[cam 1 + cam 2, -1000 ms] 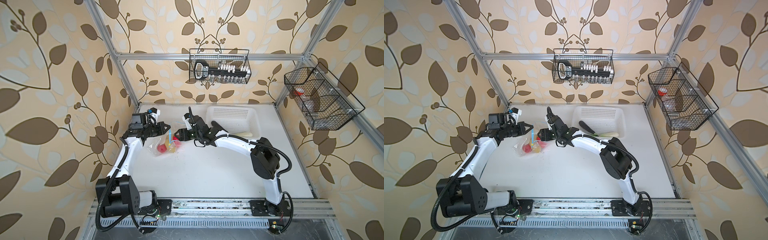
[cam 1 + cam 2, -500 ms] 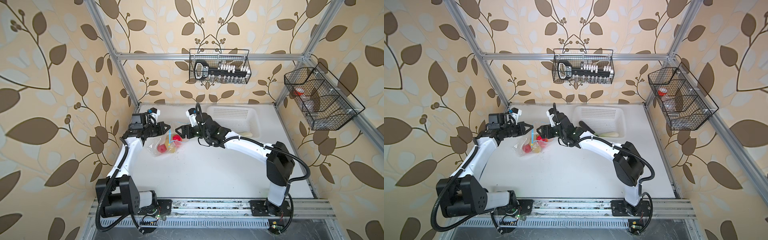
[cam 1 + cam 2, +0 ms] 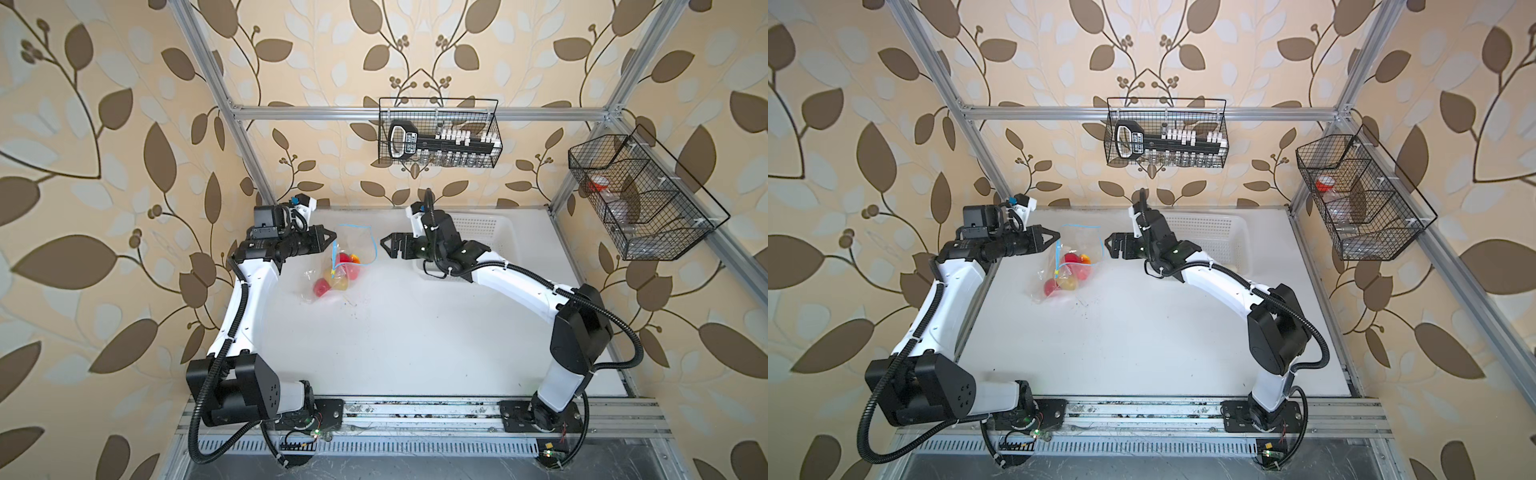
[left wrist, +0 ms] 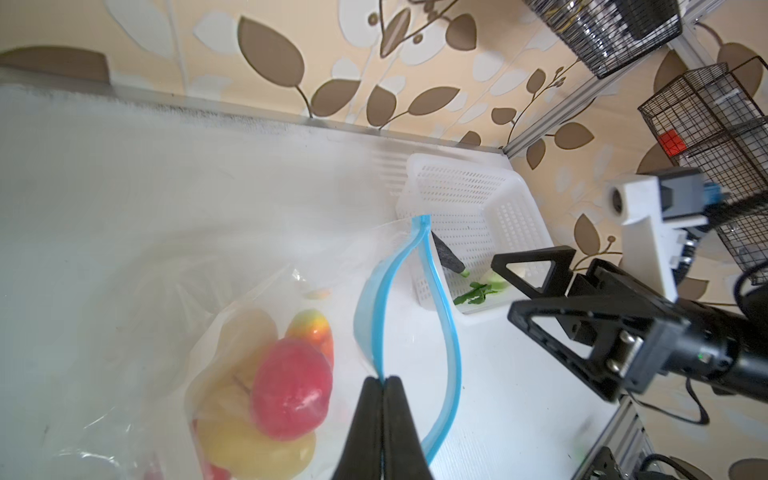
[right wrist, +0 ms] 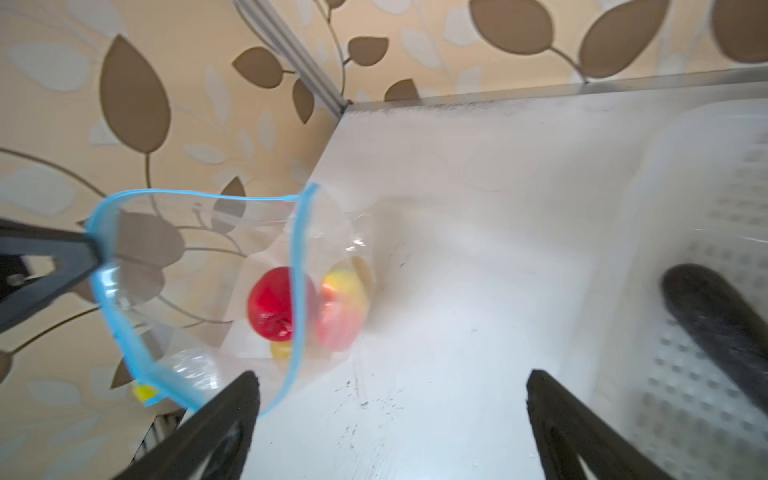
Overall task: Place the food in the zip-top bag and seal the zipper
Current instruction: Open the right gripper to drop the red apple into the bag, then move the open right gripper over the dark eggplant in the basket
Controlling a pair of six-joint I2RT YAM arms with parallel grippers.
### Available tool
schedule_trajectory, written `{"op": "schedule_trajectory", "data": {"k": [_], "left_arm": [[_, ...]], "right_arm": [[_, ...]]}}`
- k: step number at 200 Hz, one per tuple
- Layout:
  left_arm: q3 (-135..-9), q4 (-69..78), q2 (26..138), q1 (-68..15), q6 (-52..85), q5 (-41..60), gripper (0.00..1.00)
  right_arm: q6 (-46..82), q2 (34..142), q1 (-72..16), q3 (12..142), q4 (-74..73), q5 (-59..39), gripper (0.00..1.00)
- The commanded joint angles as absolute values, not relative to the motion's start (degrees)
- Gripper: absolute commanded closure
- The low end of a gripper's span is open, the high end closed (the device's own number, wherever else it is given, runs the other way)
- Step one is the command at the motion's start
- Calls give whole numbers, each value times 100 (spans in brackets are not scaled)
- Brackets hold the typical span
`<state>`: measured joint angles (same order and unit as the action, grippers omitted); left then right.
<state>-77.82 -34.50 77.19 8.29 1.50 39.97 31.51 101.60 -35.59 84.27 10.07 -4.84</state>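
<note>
The clear zip-top bag [image 3: 353, 249] hangs at the back left with its mouth held up and gaping. My left gripper [image 3: 334, 236] is shut on its blue zipper [image 4: 451, 328] edge, seen up close in the left wrist view [image 4: 382, 379]. A yellow tab [image 5: 143, 390] marks one zipper end. Inside the bag lie a red tomato [image 4: 291, 386], a yellow-brown potato [image 4: 257, 449] and a red-yellow fruit [image 5: 343, 307]. My right gripper [image 3: 384, 245] stands open just right of the bag's mouth, with nothing between its fingers [image 5: 390, 386]. A dark eggplant [image 4: 446, 257] and a leafy radish [image 4: 478, 291] lie in the white basket.
The white perforated basket [image 3: 490, 232] stands at the back right, under my right arm. Two black wire baskets hang on the walls, one at the back [image 3: 440, 139] and one on the right [image 3: 640, 199]. Bare white table [image 3: 415, 332] spreads in front.
My right gripper has drawn back to the right, away from the bag's mouth, and opened wider. The left gripper still holds the zipper edge and has lifted the bag higher.
</note>
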Motion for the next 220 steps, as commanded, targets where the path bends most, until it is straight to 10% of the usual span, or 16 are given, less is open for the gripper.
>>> {"op": "schedule_trajectory", "data": {"k": [1, 220], "left_arm": [[-8212, -3814, 7793, 842, -234, 3937, 100], [-6931, -3013, 7603, 519, 226, 4155, 100]], "right_arm": [[2828, 9984, -3372, 8243, 1546, -186, 0], [997, 12395, -2379, 10424, 3856, 862, 4]]}}
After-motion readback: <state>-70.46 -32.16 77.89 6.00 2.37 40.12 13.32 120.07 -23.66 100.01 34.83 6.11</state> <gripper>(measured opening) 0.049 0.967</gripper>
